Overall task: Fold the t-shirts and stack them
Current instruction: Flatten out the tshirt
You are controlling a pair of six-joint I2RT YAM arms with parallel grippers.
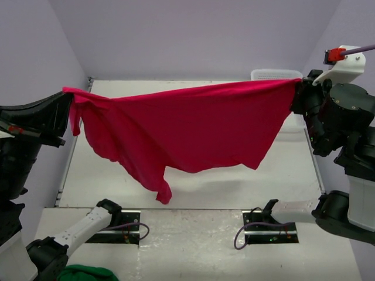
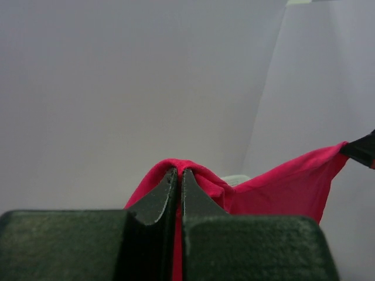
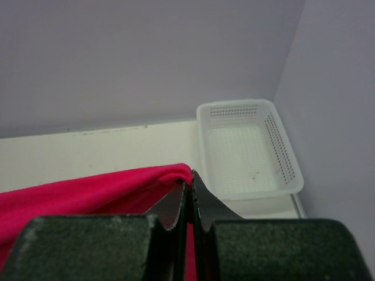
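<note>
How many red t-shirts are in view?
1. The red t-shirt hangs stretched above the table, one end in the left hand, the other in the right hand. A green cloth at the near left edge may be another garment.

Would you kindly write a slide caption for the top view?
The left gripper and right gripper hold a red t-shirt stretched above the table.

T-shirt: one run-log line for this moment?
t-shirt: red, spread in air, sagging over table | left pincer: shut on t-shirt | right pincer: shut on t-shirt | white basket: far right corner
</note>
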